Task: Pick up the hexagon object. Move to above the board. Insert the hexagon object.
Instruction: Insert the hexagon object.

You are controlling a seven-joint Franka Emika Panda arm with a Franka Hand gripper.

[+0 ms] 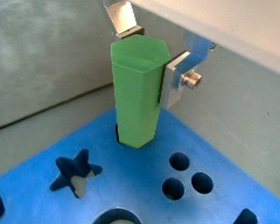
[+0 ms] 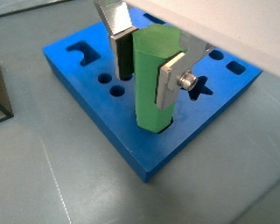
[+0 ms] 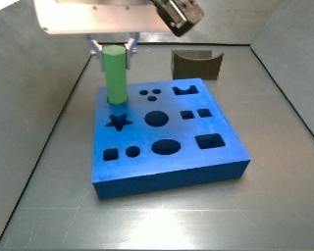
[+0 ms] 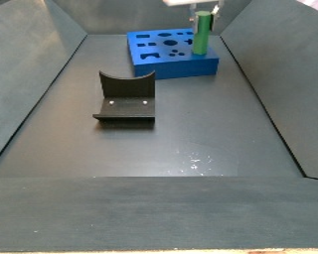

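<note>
The hexagon object (image 1: pixel 136 96) is a light green peg standing upright with its lower end in a hole at a corner of the blue board (image 1: pixel 230 162). My gripper (image 1: pixel 150 67) is shut on the peg's upper part, one silver finger on each side; the other wrist view shows the same grip (image 2: pixel 145 87). In a side view the peg (image 3: pixel 115 78) rises from the board (image 3: pixel 146 175) just behind the star hole (image 3: pixel 119 123), with the gripper (image 3: pixel 115 46) at its top. The other side view shows peg (image 4: pixel 199 35), board (image 4: pixel 175 67) and gripper (image 4: pixel 202 12) at the far end.
The dark fixture (image 4: pixel 124 97) stands on the floor well away from the board, and shows behind the board in a side view (image 3: pixel 196 64). Grey walls enclose the floor. Other cut-out holes (image 3: pixel 157 119) cover the board's top.
</note>
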